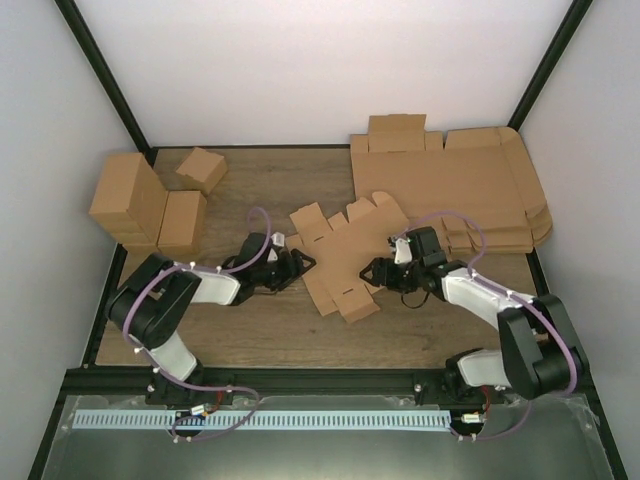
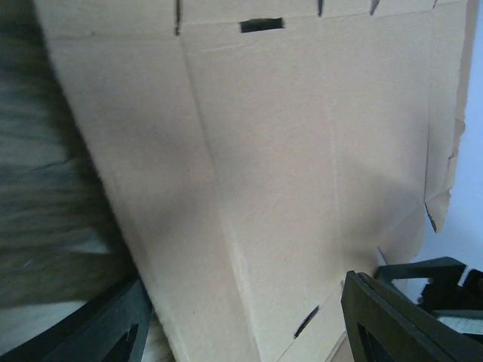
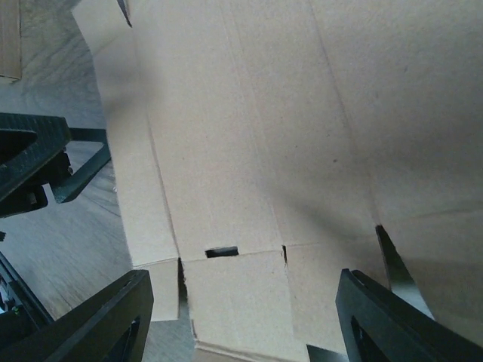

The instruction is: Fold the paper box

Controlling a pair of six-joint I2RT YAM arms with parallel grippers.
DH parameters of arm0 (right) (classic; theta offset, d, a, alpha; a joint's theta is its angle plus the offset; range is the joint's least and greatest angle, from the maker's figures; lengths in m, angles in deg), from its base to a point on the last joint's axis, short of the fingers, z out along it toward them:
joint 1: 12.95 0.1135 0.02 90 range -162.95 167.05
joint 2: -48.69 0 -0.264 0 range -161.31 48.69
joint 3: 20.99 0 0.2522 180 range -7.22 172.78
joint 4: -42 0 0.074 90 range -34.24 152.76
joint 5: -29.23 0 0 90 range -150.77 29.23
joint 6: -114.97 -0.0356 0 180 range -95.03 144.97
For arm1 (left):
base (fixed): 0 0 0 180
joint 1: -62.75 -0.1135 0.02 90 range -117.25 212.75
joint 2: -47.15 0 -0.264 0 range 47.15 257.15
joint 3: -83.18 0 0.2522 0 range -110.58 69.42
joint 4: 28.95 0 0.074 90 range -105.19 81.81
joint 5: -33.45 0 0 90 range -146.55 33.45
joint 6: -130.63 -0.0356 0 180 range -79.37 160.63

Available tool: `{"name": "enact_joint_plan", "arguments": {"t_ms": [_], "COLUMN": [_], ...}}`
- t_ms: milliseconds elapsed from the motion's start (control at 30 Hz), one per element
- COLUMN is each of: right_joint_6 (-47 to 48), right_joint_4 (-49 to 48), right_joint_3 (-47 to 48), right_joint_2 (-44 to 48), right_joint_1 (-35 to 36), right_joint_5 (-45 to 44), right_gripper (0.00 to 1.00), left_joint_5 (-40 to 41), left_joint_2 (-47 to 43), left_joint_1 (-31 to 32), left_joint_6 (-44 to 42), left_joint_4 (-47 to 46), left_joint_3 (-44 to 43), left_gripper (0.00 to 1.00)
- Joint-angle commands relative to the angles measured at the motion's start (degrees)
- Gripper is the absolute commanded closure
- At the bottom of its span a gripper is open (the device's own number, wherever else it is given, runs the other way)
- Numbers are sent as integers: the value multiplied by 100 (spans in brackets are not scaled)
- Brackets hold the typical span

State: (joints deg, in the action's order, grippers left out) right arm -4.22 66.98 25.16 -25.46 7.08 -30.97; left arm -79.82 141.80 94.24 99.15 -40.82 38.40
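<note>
Left tool (image 1: 292, 266) and right tool (image 1: 384, 270) both stand with jaws spread wide, clamping nothing. They flank the paper box (image 1: 342, 255), which lies mostly unfolded on the bench (image 1: 270, 335) at mid-frame in the top view.

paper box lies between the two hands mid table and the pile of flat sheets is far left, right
No: the pile of flat sheets is at the far right, as the top external view shows. The paper box does lie mid table between the left hand and the right hand.
</note>
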Motion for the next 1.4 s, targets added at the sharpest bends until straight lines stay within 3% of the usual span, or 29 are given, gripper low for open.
{"name": "enact_joint_plan", "arguments": {"t_ms": [0,167,300,367,467,500,833,1033,1367], "right_joint_6": [113,114,113,121,131,145,519,552,644], "right_joint_4": [-474,-593,-596,-554,-474,-424,358,461,-1], "right_joint_3": [76,3,-14,1,40,63,746,949,642], "right_joint_2": [-455,-739,-734,-688,-561,-495,308,664,1577], "right_joint_1": [29,27,28,26,28,28,27,34,31], "right_joint_5": [236,374,420,423,374,353,-267,-676,-288], "right_gripper": [31,31,31,31,31,32,30,30,27], "left_joint_5": [-75,-100,5,97,356,499,1401,1530,1919], "left_joint_2": [459,458,324,313,327,326,-567,-1107,-1973], "left_joint_1": [63,68,68,68,68,74,112,121,467], "left_joint_6": [-14,-123,-346,-468,-669,-765,-2429,-3450,-3850], "left_joint_4": [-315,-380,89,445,1107,1381,3644,4771,5062], "left_joint_3": [-207,-380,-600,-747,-986,-1082,-1791,-2016,-1974], "left_gripper": [31,44,57,68,93,96,96,96,96]}}
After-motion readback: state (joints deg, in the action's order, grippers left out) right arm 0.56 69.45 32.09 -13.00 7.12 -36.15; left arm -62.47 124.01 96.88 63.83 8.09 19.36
